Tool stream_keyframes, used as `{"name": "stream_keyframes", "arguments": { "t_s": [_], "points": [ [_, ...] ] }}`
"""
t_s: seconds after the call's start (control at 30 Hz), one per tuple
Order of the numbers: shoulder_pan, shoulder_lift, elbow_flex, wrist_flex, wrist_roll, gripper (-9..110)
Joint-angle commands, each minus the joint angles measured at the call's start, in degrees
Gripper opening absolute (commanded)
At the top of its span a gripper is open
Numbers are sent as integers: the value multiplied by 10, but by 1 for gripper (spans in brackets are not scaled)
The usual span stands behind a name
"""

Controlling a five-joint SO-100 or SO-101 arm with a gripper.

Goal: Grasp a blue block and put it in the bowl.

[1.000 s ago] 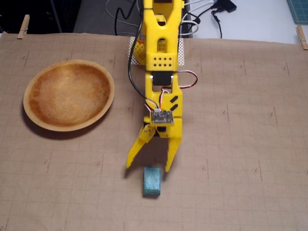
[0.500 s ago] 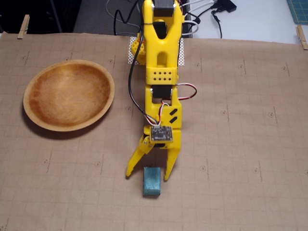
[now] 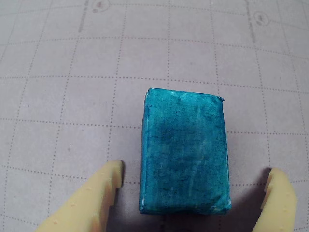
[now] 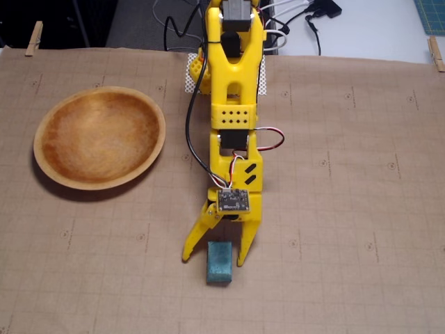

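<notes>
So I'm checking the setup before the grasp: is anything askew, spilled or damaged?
Nothing stands out. The small teal-blue rectangular block lies flat on the gridded brown paper, between the open yellow hand's fingertips. The round wooden bowl sits upright and empty at the left of the fixed view.

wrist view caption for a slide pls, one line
Open yellow jaws straddle the near end of the blue block on the gridded paper mat, neither fingertip touching it yet.
</notes>
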Motion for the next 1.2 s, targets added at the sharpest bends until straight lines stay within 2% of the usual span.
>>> {"name": "stream_keyframes", "arguments": {
  "t_s": [0.0, 0.17, 0.47, 0.97, 1.17],
  "points": [
    [1, 7, -30, -16, 5, 36],
    [5, -14, -34, -13, 5, 34],
    [5, -23, -48, -8, 5, 17],
    [6, -20, -47, -8, -2, 0],
    [6, 86, 4, -6, -4, -2]
  ]
}}
